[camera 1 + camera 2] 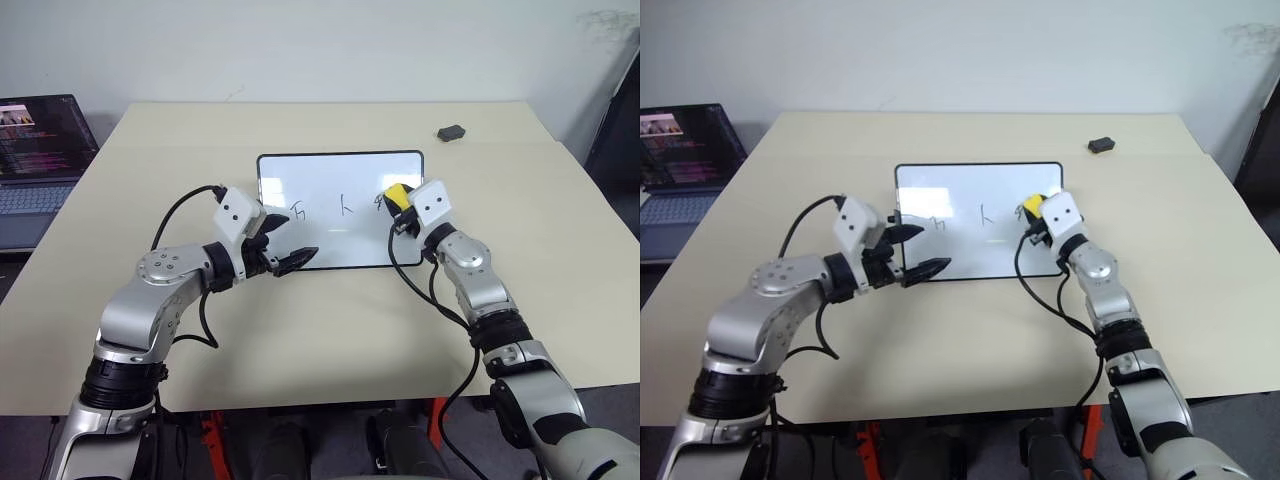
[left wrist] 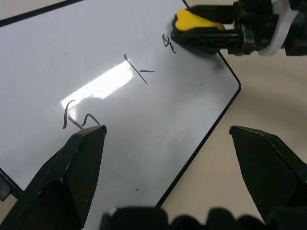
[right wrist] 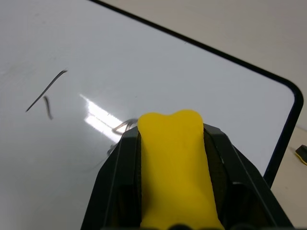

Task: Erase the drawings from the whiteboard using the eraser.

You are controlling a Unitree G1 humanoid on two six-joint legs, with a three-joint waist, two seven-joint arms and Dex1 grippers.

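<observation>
The whiteboard [image 1: 340, 175] lies flat on the table, a glossy white rectangle with a thin black rounded frame, its long sides running across in front of the robot. Three thin black drawings [image 1: 345, 207] sit in a row along its middle: one scribble toward the left end, a slanted stroke with a short tick near the centre, and a third at the right end, partly hidden by the eraser [image 3: 175, 158]. The eraser is a yellow spongy block, squeezed at its sides, held over the board's right end right at that last mark.
</observation>
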